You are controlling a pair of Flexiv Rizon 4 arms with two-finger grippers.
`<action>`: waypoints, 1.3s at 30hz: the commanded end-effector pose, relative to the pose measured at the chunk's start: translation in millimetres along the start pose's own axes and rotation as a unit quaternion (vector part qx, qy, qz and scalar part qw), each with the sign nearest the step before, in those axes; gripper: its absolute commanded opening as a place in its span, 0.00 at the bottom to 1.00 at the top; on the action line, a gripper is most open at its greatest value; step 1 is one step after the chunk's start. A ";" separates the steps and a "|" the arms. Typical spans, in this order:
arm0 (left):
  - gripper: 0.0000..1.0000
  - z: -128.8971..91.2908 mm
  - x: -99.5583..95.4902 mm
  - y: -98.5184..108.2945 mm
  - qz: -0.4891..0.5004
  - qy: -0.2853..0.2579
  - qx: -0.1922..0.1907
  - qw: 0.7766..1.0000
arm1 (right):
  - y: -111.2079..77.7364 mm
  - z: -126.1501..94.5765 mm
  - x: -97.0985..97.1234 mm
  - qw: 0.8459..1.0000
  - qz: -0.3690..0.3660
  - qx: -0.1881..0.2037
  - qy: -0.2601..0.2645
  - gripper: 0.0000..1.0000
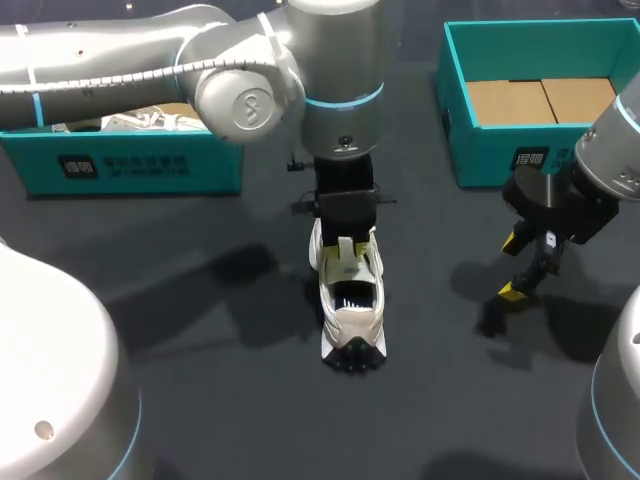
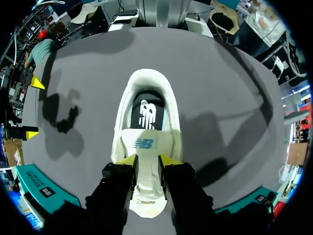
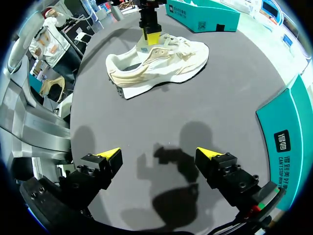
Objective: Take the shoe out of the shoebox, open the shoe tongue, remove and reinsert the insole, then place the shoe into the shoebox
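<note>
Head view had the shoe (image 1: 352, 310) standing upright on its sole in the middle of the dark bench (image 1: 200, 400), out of either box, with its heel toward the near edge and its toe pointing far. The left arm (image 1: 200, 60) came in from the far left and stood right over the shoe's far half. In the left wrist view the left jaws were clamped on the tongue (image 2: 145, 147), one yellow fingertip (image 2: 128, 159) on each side of it, so the tongue stood lifted off the opening. Beyond the tongue the shoe's mouth gaped, and the dark insole (image 2: 146, 113) lay inside it (its pale logo plainly in sight). The right wrist view gave the same shoe side-on, the left jaws pinching the tongue from above.

Well to the right of the shoe, the right arm (image 1: 610, 150) hung over bare bench. Its jaws stood wide apart with nothing between them, the yellow tips (image 3: 110, 154) above their own shadow and clear of the surface.

At the far right sat a teal shoebox (image 1: 455, 120) with brown cardboard (image 1: 540, 100) on its floor. A second teal box (image 1: 130, 165) lay at the far left, partly hidden behind the left arm, with something white inside it that I could not make out.
</note>
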State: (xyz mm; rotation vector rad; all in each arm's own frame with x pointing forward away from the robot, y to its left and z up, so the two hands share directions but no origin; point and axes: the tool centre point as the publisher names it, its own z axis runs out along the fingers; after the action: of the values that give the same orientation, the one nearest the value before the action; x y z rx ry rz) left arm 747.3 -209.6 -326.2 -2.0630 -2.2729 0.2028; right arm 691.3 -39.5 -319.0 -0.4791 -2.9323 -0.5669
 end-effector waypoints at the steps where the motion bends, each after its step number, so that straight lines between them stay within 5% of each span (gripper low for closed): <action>1: 0.26 22.6 -2.9 -6.3 -0.010 -0.005 -0.009 1.000 | -0.3 0.3 0.7 1.000 0.000 0.001 -0.001 1.00; 7: 0.28 36.5 -3.3 -10.5 -0.015 -0.013 -0.002 1.000 | -0.3 0.3 0.7 1.000 0.000 0.001 -0.001 1.00; 16: 0.51 -23.6 20.5 -35.6 -0.041 -0.053 -0.046 0.997 | -0.3 0.3 0.7 1.000 0.000 0.001 -0.001 1.00; 20: 0.83 -51.5 27.6 -48.7 -0.120 -0.070 -0.027 0.990 | -0.3 0.3 0.7 1.000 0.000 0.001 -0.001 1.00; 21: 1.00 -57.1 27.7 -50.1 -0.139 -0.059 -0.015 0.988 | -0.3 0.3 0.7 1.000 0.000 0.001 -0.001 1.00; 23: 1.00 -66.2 26.6 -49.6 -0.169 -0.017 -0.017 0.985 | -0.3 0.3 0.7 1.000 0.000 0.001 -0.001 1.00; 34: 1.00 -66.2 26.6 -49.6 -0.169 -0.017 -0.017 0.985 | -0.3 0.3 0.7 1.000 0.000 0.001 -0.001 1.00; 35: 1.00 -62.7 26.2 -49.9 -0.186 -0.016 0.006 0.982 | -0.3 0.3 0.7 1.000 0.000 0.001 -0.001 1.00; 37: 1.00 -58.7 29.6 -55.5 -0.248 -0.032 0.040 0.967 | -0.3 0.3 0.7 1.000 0.000 0.001 -0.001 1.00; 39: 1.00 -58.0 31.0 -66.9 -0.401 -0.057 0.011 0.914 | -0.3 0.3 0.7 1.000 0.000 0.001 -0.001 1.00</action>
State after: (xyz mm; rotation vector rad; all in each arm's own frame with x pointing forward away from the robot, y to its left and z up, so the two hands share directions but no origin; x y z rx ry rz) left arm 691.5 -183.1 -254.6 -1.4967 -2.6504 0.2562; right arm 691.3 -39.6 -319.0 -0.4792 -2.9323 -0.5669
